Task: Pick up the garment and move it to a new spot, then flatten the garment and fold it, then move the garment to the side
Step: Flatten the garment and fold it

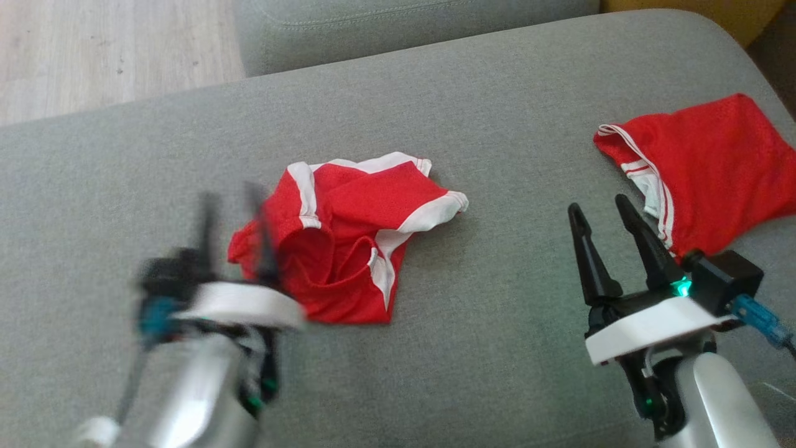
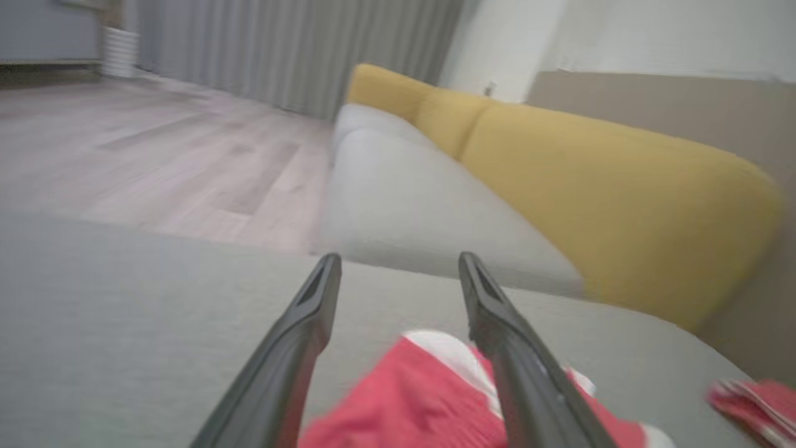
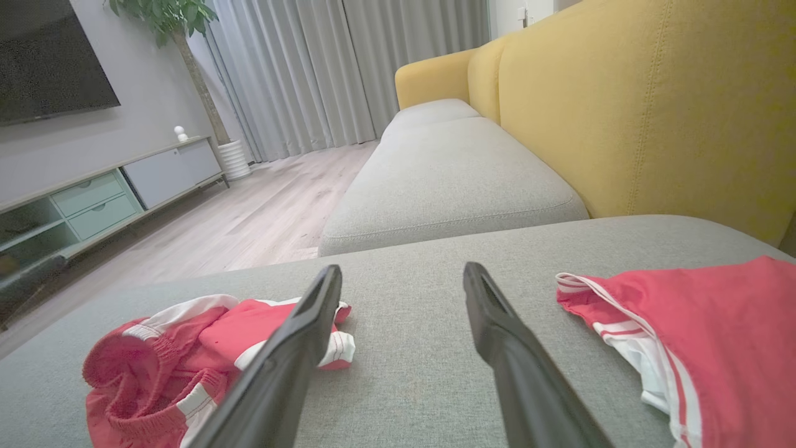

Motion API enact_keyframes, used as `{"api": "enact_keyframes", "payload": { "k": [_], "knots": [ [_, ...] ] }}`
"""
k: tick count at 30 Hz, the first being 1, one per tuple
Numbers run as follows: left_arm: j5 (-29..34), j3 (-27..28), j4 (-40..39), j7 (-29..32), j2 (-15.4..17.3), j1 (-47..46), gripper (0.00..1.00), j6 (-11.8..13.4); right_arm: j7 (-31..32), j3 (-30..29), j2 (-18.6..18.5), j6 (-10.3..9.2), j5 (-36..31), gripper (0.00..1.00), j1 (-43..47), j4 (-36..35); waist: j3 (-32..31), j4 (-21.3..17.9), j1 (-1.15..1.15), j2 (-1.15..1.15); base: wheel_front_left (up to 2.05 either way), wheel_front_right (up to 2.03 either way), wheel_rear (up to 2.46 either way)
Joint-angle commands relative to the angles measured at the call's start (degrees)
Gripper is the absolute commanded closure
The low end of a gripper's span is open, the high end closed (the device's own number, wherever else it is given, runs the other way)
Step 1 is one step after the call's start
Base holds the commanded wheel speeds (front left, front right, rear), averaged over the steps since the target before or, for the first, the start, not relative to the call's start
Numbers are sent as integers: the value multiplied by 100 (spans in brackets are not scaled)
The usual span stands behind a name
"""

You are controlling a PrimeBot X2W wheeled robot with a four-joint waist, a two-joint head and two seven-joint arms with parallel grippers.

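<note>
On the broad grey sofa cushion [image 1: 497, 348] in front of the robot, the garment [image 1: 342, 249] lies in a crumpled heap near the middle. It is red with white bands, its elastic waistband gaping open toward the robot and one white-edged corner sticking out to the right. The left gripper [image 1: 229, 194] hangs at the heap's left edge and is smeared with blur in the head view. Its two dark fingers stand well apart with nothing between them, and from the left wrist the red cloth sits low beneath and past the fingers rather than pinched by them. Whether a fingertip brushes the fabric I cannot tell through the blur. The right gripper [image 1: 598, 205] is sharp and plain to see. Its jaws are spread wide and empty above bare cushion, between the crumpled garment and a second red piece [image 1: 709, 168]. That piece lies flatter near the cushion's right edge, with white stripes along its hem, just beside the right gripper and well apart from the heap. Beyond this cushion sits another grey seat [image 3: 448, 168], backed by a mustard-yellow backrest [image 3: 653, 112]. Pale wooden floor [image 3: 267, 211] runs off to the left toward long grey curtains [image 3: 348, 68], a potted plant [image 3: 168, 15] and a low media cabinet [image 3: 93, 193] under a dark screen [image 3: 50, 56].
</note>
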Motion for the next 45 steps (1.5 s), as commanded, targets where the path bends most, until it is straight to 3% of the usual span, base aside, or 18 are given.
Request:
{"api": "enact_keyframes", "payload": {
  "k": [1,7,16,20,22,23,24,27,30,39,45],
  "knots": [
    [367,-583,-500,302,40,24,0,-279,-10,63,-26,-4,-14,0,-30,-229,-15,34,0,0,0,0,0],
    [801,-1741,-665,1857,-28,-174,0,-471,3,77,19,-4,-28,0,-49,-263,75,33,0,0,0,0,0],
    [1078,-1949,103,2693,18,-703,0,-200,-85,149,80,-4,4,0,-159,-211,308,-148,0,0,0,0,0],
    [979,-2039,412,3231,18,-844,0,-299,-131,154,104,-4,13,0,-188,-152,352,-218,0,0,0,0,0],
    [934,-2089,488,3488,25,-882,52,-345,-157,145,114,-4,17,0,-199,-131,351,-238,0,0,0,0,0],
    [905,-2100,504,3581,25,-891,67,-360,-166,143,117,-4,20,0,-204,-119,348,-247,0,0,0,0,0],
    [883,-2096,497,3616,26,-897,100,-364,-172,145,119,-4,22,0,-209,-107,344,-254,0,0,0,0,0],
    [856,-2026,346,3326,13,-948,100,-381,-187,148,133,-4,17,0,-213,-87,335,-270,0,0,0,0,0],
    [835,-1895,91,2626,-55,-1097,100,-459,-190,153,139,-4,24,0,-228,-71,326,-291,0,0,0,0,0],
    [230,-1817,-612,673,-307,-2333,100,-1375,-204,147,132,-4,34,0,-270,-51,311,-437,0,0,0,0,0],
    [-455,-2236,-1042,69,-334,-2881,100,-1510,-227,105,152,-4,17,0,-239,-52,336,-459,0,0,0,0,0]
  ]
}}
